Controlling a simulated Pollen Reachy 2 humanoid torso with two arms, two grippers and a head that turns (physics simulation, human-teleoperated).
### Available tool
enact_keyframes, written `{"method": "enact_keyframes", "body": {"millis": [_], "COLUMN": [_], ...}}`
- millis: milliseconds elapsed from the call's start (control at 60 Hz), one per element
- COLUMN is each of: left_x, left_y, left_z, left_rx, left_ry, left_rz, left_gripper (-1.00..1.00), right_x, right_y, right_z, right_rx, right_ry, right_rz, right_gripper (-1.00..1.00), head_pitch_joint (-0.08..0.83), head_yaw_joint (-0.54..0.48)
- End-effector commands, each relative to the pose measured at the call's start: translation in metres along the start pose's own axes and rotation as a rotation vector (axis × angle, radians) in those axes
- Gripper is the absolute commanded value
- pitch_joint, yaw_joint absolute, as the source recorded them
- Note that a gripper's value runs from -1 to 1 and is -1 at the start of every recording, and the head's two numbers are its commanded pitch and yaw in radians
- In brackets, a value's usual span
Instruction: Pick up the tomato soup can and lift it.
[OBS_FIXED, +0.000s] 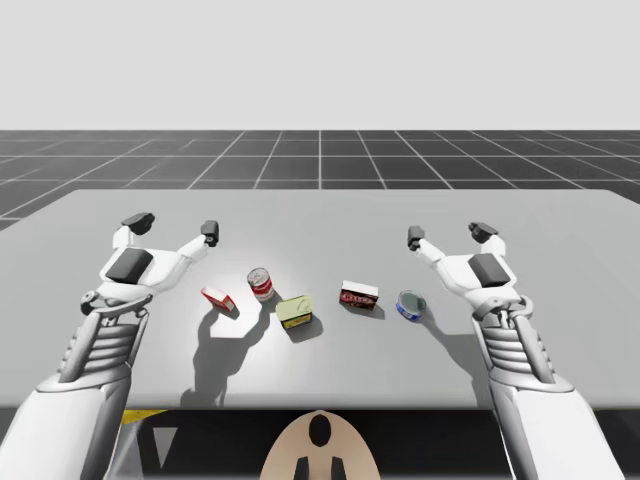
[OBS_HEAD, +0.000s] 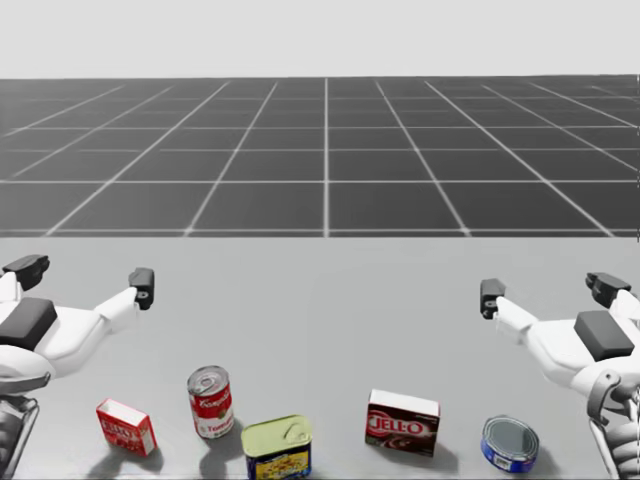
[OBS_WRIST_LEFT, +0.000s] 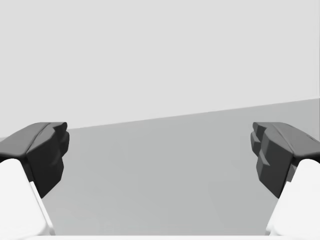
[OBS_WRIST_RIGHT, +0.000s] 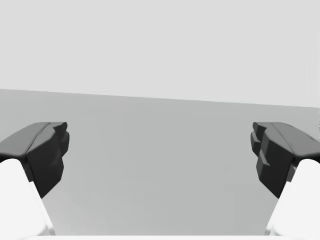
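The tomato soup can (OBS_FIXED: 261, 284) (OBS_HEAD: 210, 401), red and white with a silver lid, stands upright on the grey table (OBS_FIXED: 320, 215). My left gripper (OBS_FIXED: 174, 226) (OBS_HEAD: 85, 273) hovers open above the table, behind and to the left of the can. On the far right my right gripper (OBS_FIXED: 449, 233) (OBS_HEAD: 548, 286) is open as well, well away from the can. Both wrist views look along wide-apart dark fingers (OBS_WRIST_LEFT: 47, 152) (OBS_WRIST_RIGHT: 47, 152) at bare table, with nothing between them.
A small red box (OBS_FIXED: 220, 300) (OBS_HEAD: 126, 426) lies left of the can. A yellow rectangular tin (OBS_FIXED: 294, 311) (OBS_HEAD: 277, 447) sits to its right, then a dark red box (OBS_FIXED: 359, 296) (OBS_HEAD: 402, 422) and a flat blue can (OBS_FIXED: 410, 305) (OBS_HEAD: 509, 443).
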Motion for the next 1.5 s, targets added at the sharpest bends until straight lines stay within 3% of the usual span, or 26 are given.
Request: {"method": "enact_keyframes", "body": {"millis": [17, 400, 717, 800, 817, 933, 1000, 1033, 1100, 1167, 1200, 1283, 1500], "left_x": [0.001, 0.003, 0.003, 0.006, 0.008, 0.019, 0.028, 0.035, 0.039, 0.038, 0.035, 0.028, 0.004], "left_y": [0.0, 0.0, -0.003, -0.005, -0.006, -0.01, -0.009, -0.009, -0.006, -0.004, -0.002, -0.002, -0.012], "left_z": [0.001, 0.002, 0.002, 0.004, 0.006, 0.017, 0.025, 0.033, 0.041, 0.043, 0.043, 0.047, 0.051], "left_rx": [-0.002, -0.009, -0.034, -0.068, -0.092, -0.197, -0.282, -0.366, -0.453, -0.481, -0.504, -0.564, -0.646], "left_ry": [-0.004, -0.004, 0.0, 0.012, 0.021, 0.041, 0.075, 0.125, 0.158, 0.186, 0.216, 0.292, 0.445], "left_rz": [-0.003, 0.013, 0.032, 0.074, 0.098, 0.137, 0.178, 0.224, 0.177, 0.144, 0.12, 0.111, 0.035], "left_gripper": [-1.0, -1.0, -1.0, -1.0, -1.0, -1.0, -1.0, -1.0, -1.0, -1.0, -1.0, -1.0, -1.0], "right_x": [0.0, 0.004, 0.006, 0.006, 0.006, 0.006, 0.007, 0.007, 0.008, 0.007, 0.007, 0.007, 0.006], "right_y": [-0.001, -0.004, -0.004, -0.004, -0.004, -0.004, -0.004, -0.004, -0.005, -0.005, -0.004, -0.005, -0.004], "right_z": [0.0, 0.0, 0.002, 0.002, 0.002, 0.001, 0.001, 0.002, 0.002, 0.001, 0.002, 0.001, 0.001], "right_rx": [-0.003, -0.007, -0.004, -0.004, -0.004, -0.003, -0.005, -0.007, -0.012, -0.026, -0.018, -0.02, -0.017], "right_ry": [0.001, -0.007, -0.012, -0.013, -0.014, -0.015, -0.015, -0.017, -0.022, -0.033, -0.027, -0.03, -0.027], "right_rz": [0.006, 0.005, 0.005, 0.003, 0.003, 0.003, 0.003, 0.004, 0.008, 0.039, 0.028, 0.028, 0.026], "right_gripper": [-1.0, -1.0, -1.0, -1.0, -1.0, -1.0, -1.0, -1.0, -1.0, -1.0, -1.0, -1.0, -1.0], "head_pitch_joint": [0.375, 0.57, 0.614, 0.615, 0.617, 0.619, 0.619, 0.619, 0.618, 0.619, 0.617, 0.609, 0.599], "head_yaw_joint": [0.03, 0.15, 0.25, 0.24, 0.24, 0.24, 0.25, 0.25, 0.25, 0.25, 0.25, 0.26, 0.27]}}
